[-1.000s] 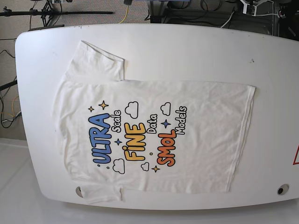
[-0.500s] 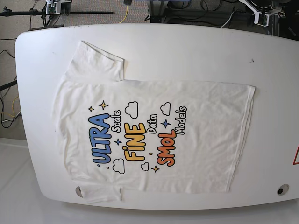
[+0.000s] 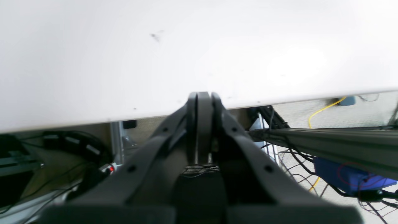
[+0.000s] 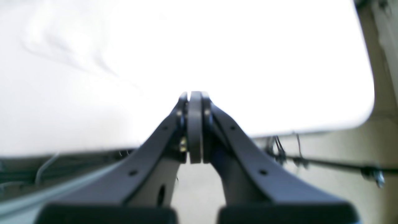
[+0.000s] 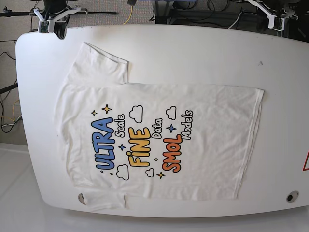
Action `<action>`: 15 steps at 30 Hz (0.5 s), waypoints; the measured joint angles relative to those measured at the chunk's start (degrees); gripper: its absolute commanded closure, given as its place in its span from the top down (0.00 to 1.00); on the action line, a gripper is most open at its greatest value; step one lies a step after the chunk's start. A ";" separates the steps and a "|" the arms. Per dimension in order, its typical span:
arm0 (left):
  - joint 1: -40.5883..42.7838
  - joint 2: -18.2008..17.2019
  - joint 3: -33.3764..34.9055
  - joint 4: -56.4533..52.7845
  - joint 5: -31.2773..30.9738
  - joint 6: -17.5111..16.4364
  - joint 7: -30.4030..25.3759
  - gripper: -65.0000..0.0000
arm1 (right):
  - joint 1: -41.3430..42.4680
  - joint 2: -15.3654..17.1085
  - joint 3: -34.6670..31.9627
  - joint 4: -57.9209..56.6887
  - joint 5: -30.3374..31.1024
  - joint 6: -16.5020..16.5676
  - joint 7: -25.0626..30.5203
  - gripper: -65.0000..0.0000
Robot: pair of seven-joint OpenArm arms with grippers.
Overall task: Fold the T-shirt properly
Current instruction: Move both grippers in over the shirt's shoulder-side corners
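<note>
Moved inward to the table's (image 5: pixel 193 53) arm-side edge: both grippers; the shirt is unchanged. T-shirt (image 5: pixel 212 140), white, printed: one, lying flat on the table, mostly towards its right-arm end. Sleeves, two: one (image 5: pixel 99 67) towards the table's arm-side edge, one (image 5: pixel 106 200) by its opposite edge. Printed clouds, four; printed stars, five. Spread out: done. Folding, by my judgement: none made; sleeves, sides and length all remain. Right gripper (image 4: pixel 195 95), one, jaws together, empty, I see; left gripper (image 3: pixel 203 95), one, likewise. Tables, one.
</note>
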 measured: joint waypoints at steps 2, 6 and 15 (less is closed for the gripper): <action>-0.02 -0.07 -0.26 1.77 -0.04 -1.79 -0.81 0.01 | 1.57 0.00 0.11 0.00 -0.07 -0.04 -0.22 0.00; -1.05 -0.02 -0.26 3.28 -0.28 -3.17 -1.22 0.01 | 3.23 0.09 0.72 0.61 0.00 0.81 0.66 0.00; -3.26 0.61 -0.31 2.84 -0.28 -7.02 0.52 0.00 | 4.81 0.17 4.22 0.17 1.46 -0.02 0.61 0.02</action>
